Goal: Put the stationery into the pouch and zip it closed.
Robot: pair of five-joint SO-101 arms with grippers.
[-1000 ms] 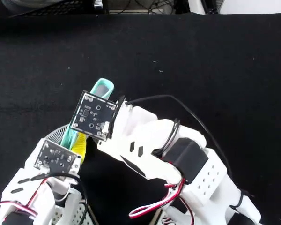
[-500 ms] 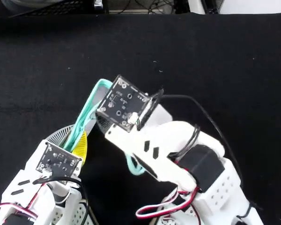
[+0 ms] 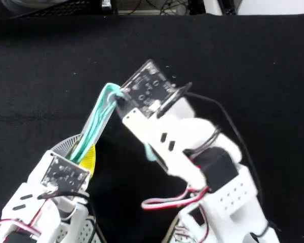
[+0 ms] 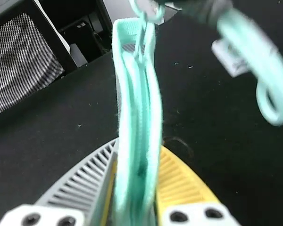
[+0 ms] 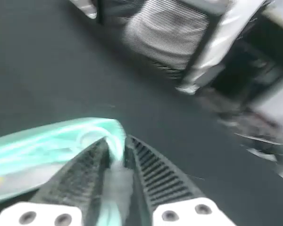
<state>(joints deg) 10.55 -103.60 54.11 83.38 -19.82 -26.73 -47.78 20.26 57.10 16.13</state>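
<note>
The teal pouch (image 3: 93, 126) hangs stretched in the air between the two arms, seen edge on. My left gripper (image 3: 85, 151), with one grey and one yellow finger, is shut on the pouch's near end (image 4: 134, 141). My right gripper (image 3: 120, 98) is at the pouch's far end, its black fingers (image 5: 82, 176) shut on the zipper pull (image 5: 114, 150). In the left wrist view the pull's ring (image 4: 144, 12) sits at the far tip of the zip line, under the right gripper. A teal strap loop (image 4: 257, 66) dangles beside it. What lies inside the pouch is hidden.
A black cloth (image 3: 233, 66) covers the whole table. The right arm's white body (image 3: 192, 152) and its cables reach over the table's middle. A mesh chair and dark furniture (image 5: 174, 33) stand beyond the table's far edge.
My right gripper has travelled along the pouch away from my left gripper, toward its far end, and the pouch has stayed nearly where it was. The left arm has hardly moved.
</note>
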